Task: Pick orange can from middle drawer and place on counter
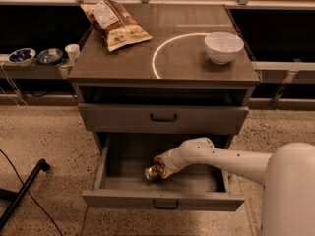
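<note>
The orange can [152, 171] lies tilted on the floor of the pulled-out middle drawer [162, 200], left of its centre, one shiny end facing forward. My gripper [161, 169] is down inside the drawer, right against the can's right side, at the end of the white arm that reaches in from the right. The contact between gripper and can is in view. The counter [187, 68] with its thin white circle is above.
A brown-and-cream crisp bag [115, 23] lies at the counter's back left and a white bowl [224, 47] at its right. A shut grey drawer [162, 118] overhangs the open one. Small bowls [22, 56] sit on a left shelf. A black stand leg [22, 195] crosses the floor at the left.
</note>
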`<state>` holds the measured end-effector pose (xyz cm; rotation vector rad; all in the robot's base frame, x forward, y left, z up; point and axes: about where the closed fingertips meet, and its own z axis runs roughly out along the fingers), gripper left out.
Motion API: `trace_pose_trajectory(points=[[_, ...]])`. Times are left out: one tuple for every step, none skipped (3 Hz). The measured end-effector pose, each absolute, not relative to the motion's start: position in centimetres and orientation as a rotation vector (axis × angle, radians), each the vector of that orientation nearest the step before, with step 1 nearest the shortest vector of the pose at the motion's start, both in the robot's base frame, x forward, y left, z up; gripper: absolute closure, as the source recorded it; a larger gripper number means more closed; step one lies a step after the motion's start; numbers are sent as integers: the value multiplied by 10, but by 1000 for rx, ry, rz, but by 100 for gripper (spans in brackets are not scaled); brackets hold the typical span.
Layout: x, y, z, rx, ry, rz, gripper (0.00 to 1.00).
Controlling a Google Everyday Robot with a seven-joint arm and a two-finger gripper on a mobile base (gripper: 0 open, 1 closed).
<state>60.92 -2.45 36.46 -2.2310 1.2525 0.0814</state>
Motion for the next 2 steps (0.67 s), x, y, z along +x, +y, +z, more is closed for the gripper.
trace_pose_trajectory(points=[[597, -26, 399, -2152, 1171, 152, 99], [578, -46, 458, -2128, 1053, 87, 100]])
